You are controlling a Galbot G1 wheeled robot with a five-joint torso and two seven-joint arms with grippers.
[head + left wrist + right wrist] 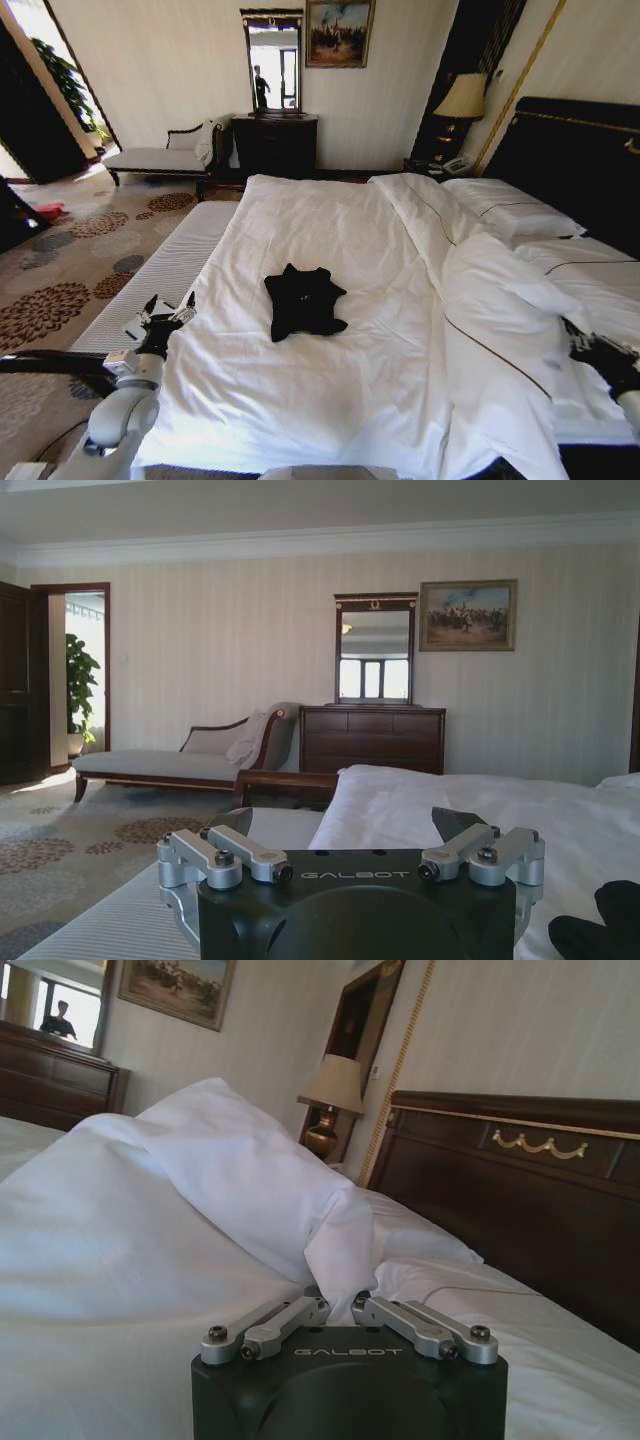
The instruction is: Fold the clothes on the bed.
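Flanking the bed [330, 400] with both arms: we hold the left gripper [168, 312] spread wide at the left mattress edge, and the right gripper [340, 1308] nearly pressed together over the rumpled duvet [240, 1175] by the headboard [520, 1200]. The black T-shirt [303, 300] lies bunched mid-bed, well apart from both, so nothing snags it.

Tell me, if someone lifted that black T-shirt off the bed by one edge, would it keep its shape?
Probably not. The black T-shirt lies crumpled with uneven edges on the white duvet, so it looks soft and would likely droop and hang. It seems thin and small against the bed, so probably light. Pushed, it would likely bunch up rather than slide whole.
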